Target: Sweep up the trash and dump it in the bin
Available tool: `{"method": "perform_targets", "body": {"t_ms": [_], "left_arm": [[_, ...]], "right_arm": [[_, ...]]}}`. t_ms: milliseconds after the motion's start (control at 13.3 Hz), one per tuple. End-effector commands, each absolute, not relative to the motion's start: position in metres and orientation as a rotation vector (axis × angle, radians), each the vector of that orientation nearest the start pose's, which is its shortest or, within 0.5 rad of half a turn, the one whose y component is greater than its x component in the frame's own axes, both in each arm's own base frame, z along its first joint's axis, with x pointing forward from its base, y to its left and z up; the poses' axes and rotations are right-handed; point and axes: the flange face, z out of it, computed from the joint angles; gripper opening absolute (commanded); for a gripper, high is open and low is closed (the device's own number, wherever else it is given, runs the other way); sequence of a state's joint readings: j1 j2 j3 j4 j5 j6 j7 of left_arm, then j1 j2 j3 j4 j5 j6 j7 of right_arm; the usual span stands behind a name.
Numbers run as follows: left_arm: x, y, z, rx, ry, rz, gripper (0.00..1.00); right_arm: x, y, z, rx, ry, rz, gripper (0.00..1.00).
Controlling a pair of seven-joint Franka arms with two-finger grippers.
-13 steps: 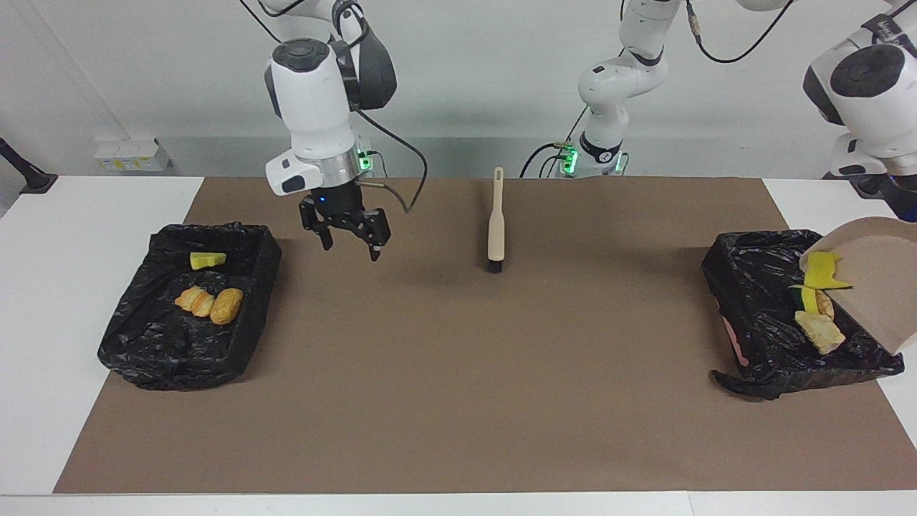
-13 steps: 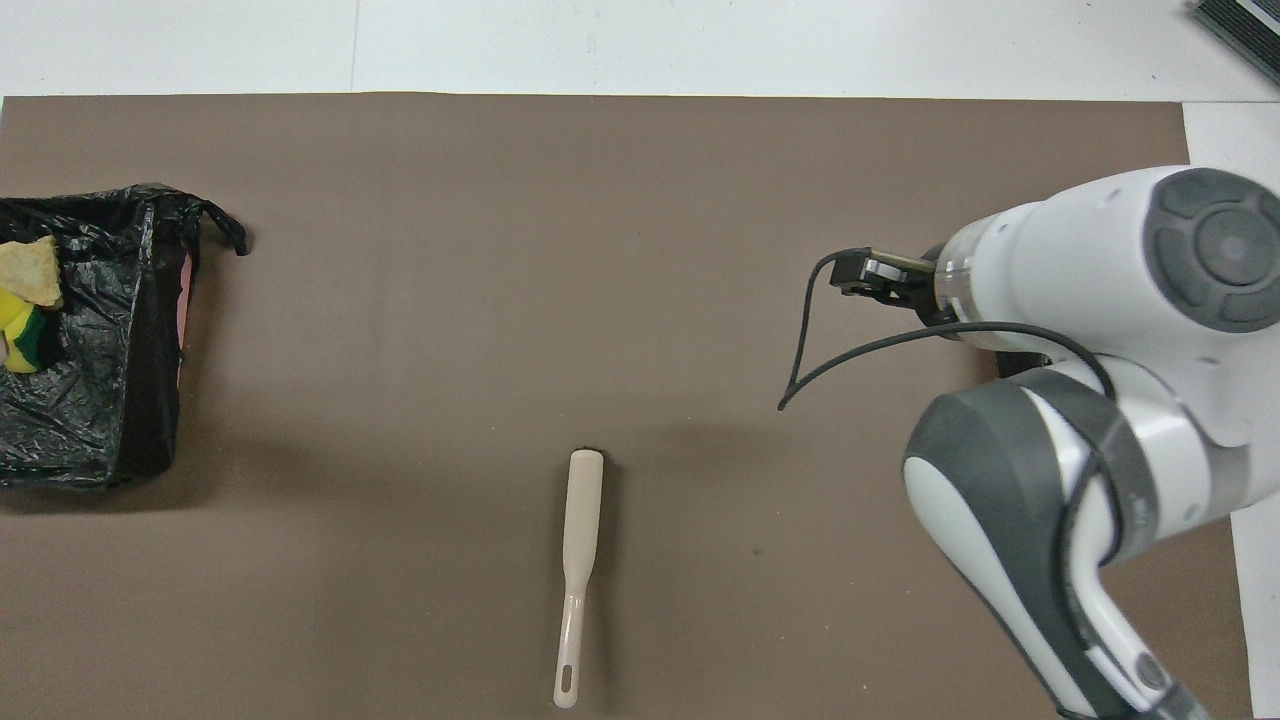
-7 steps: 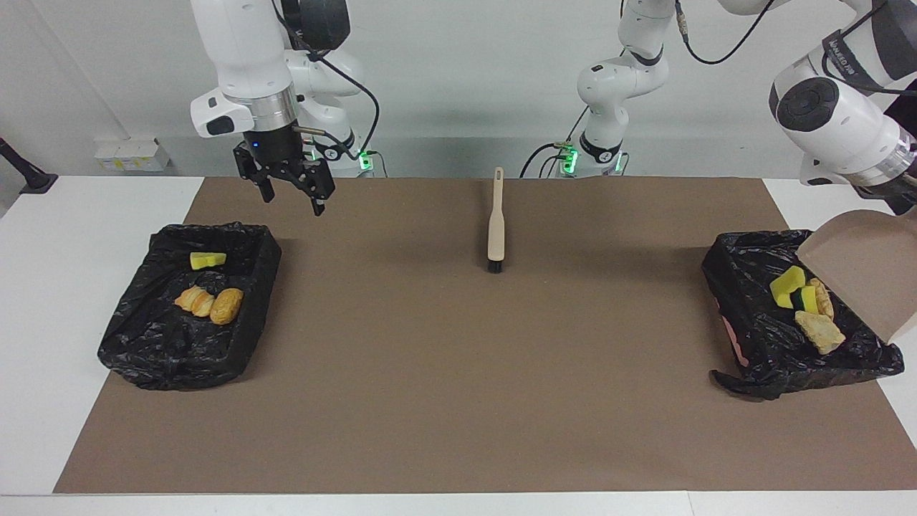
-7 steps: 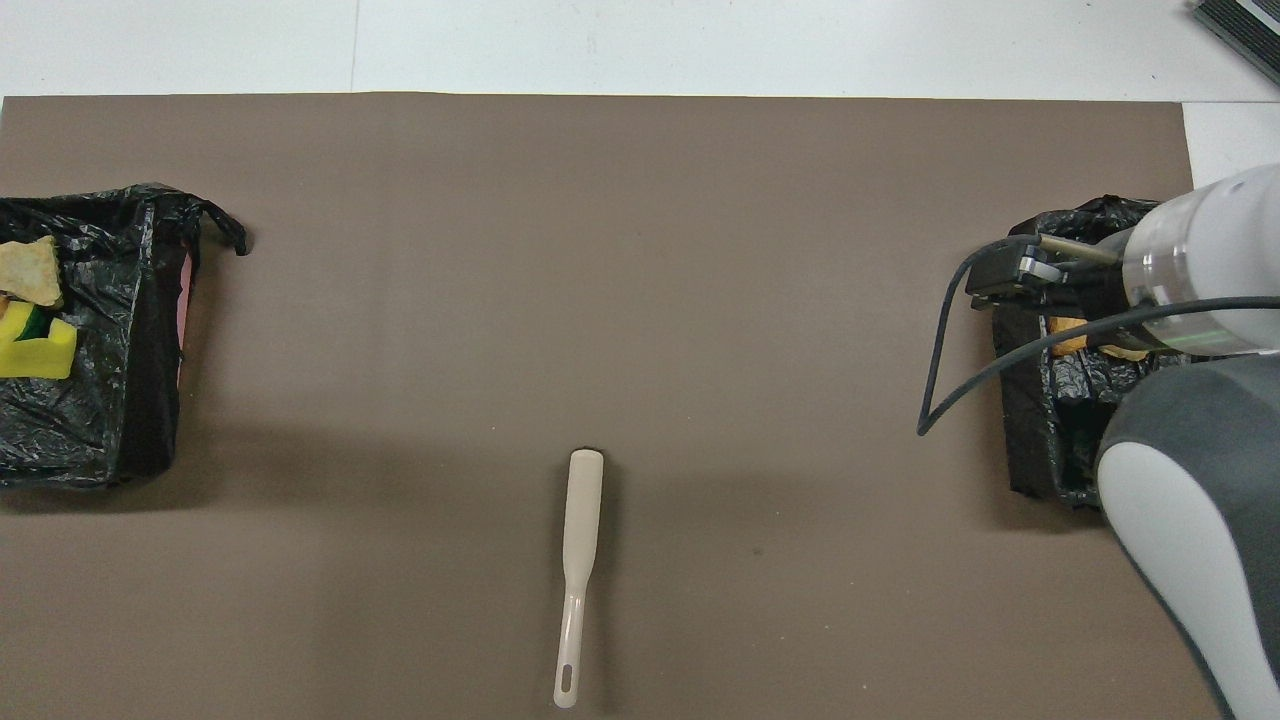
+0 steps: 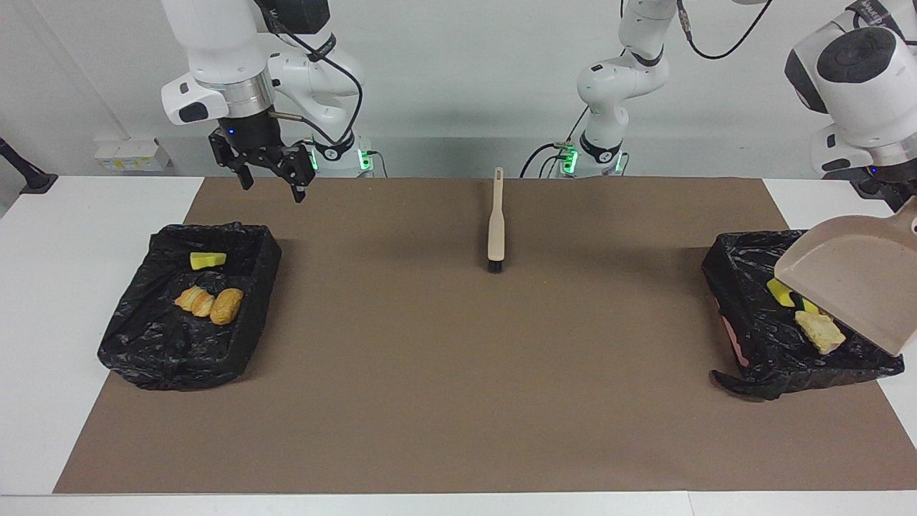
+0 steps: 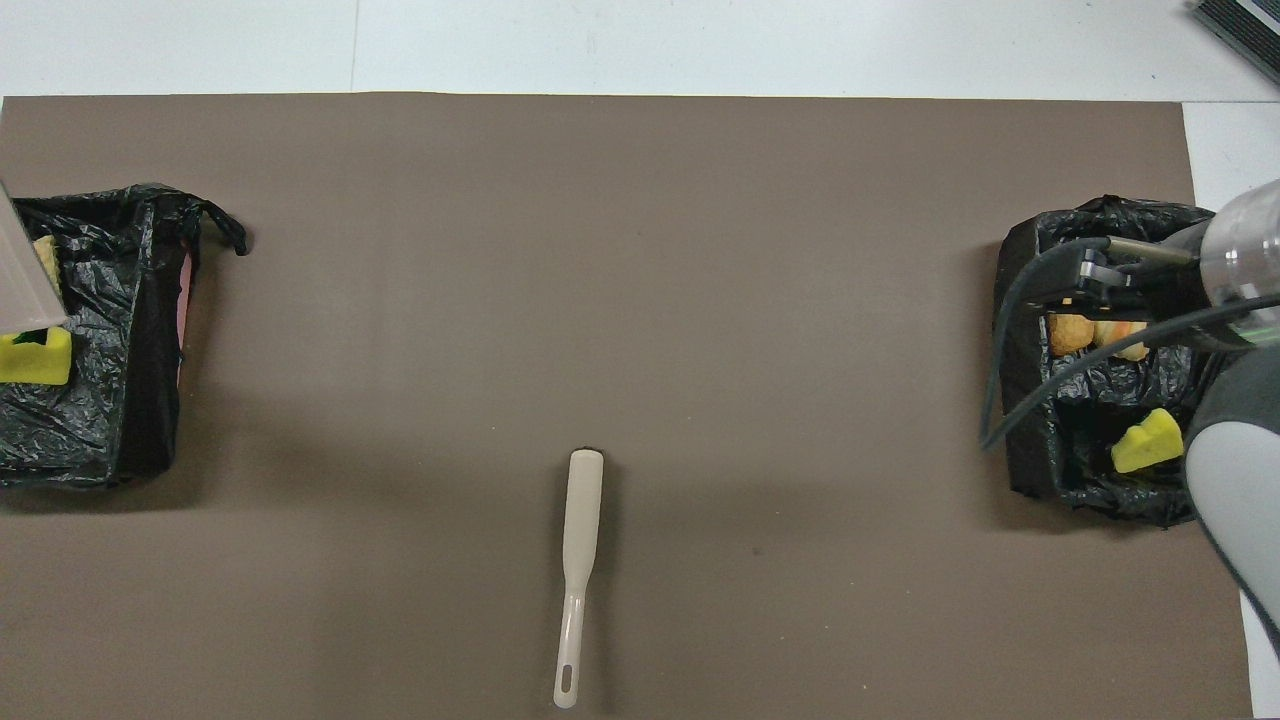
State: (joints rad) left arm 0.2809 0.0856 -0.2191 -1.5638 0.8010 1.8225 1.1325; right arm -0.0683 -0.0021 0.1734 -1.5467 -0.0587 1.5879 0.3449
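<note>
My left gripper (image 5: 899, 201) is shut on the handle of the beige dustpan (image 5: 852, 287). It holds the pan tilted, mouth down, over the black-lined bin (image 5: 745, 322) at the left arm's end. A yellow sponge piece (image 5: 781, 292) and a pale beige chunk (image 5: 820, 331) lie in that bin, partly hidden by the pan. In the overhead view the pan's edge (image 6: 25, 290) covers part of this bin (image 6: 110, 400) and a sponge piece (image 6: 35, 357). My right gripper (image 5: 271, 179) is open and empty, raised near the bin at its own end of the table.
A second black-lined bin (image 5: 143, 337) at the right arm's end holds a yellow sponge piece (image 5: 208, 259) and orange-brown bread lumps (image 5: 211, 302). The beige brush (image 5: 495, 218) lies on the brown mat (image 5: 458, 373), midway between the bins, close to the robots.
The yellow sponge slid off the dustpan into the bin, and the pan swung down over it. My right gripper rose and drew back toward its own end of the table.
</note>
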Motion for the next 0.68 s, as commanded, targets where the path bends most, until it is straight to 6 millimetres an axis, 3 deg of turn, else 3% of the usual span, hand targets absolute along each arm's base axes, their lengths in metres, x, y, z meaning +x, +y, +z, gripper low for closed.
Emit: {"method": "perform_targets", "body": {"t_ms": [0,151,302,377,603], "left_arm": [[0.613,0.072,0.628,-2.124,1.379,0.228,0.00],[0.610,0.045,0.620,-2.379,1.258,0.058,0.00],[0.606,0.001,0.608,-2.546,1.192,0.003,0.00],[0.603,-0.035,0.596,-2.642,1.092,-0.010,0.00],[0.593,-0.106,0.573,-2.856,0.903,-0.054,0.00]], "right_arm": [[0.558,0.034,0.638,-3.170,0.260,-0.042,1.00],[0.556,0.041,0.639,-3.168,0.233,-0.051,1.00],[0.554,0.042,0.637,-3.170,0.228,-0.044,1.00],[0.554,0.044,0.636,-3.171,0.221,-0.039,1.00],[0.552,0.048,0.638,-3.170,0.175,-0.018,1.00]]}}
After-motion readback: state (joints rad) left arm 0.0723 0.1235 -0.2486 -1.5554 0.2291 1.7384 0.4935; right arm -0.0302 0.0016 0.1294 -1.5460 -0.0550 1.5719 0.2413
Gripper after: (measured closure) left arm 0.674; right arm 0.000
